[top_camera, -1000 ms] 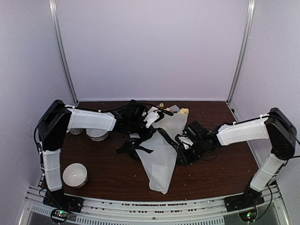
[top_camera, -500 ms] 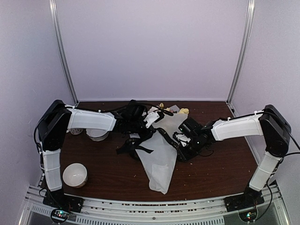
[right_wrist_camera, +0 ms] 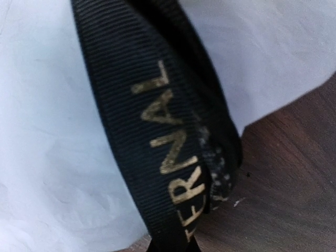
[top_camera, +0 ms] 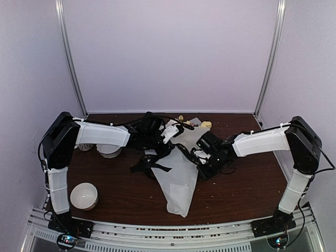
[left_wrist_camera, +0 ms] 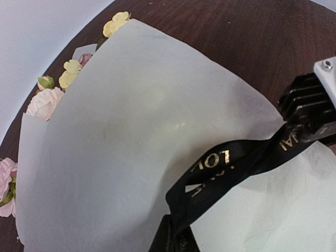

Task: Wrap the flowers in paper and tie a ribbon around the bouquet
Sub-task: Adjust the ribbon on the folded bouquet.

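The bouquet [top_camera: 181, 178] lies flat on the table [top_camera: 241, 194]. Its long axis runs from the narrow tip at the near end to the wide far end, where the flowers [left_wrist_camera: 44, 102] show. 1 ribbon [left_wrist_camera: 226, 163] crosses it at a slant, stretched between the 2 grippers. The left gripper [top_camera: 173, 135], at the bouquet's far-left edge, is closed; the ribbon seems to come out of it, and its fingertips show, closed on the ribbon. The right gripper [top_camera: 197, 161], at the bouquet's right edge, is closed tight on the ribbon. I judge the right gripper is nearer the narrow part, so the ribbon should go around there. I count 1 bouquet, 1 ribbon and 2 bowls [top_camera: 84, 195], both well left of the bouquet.
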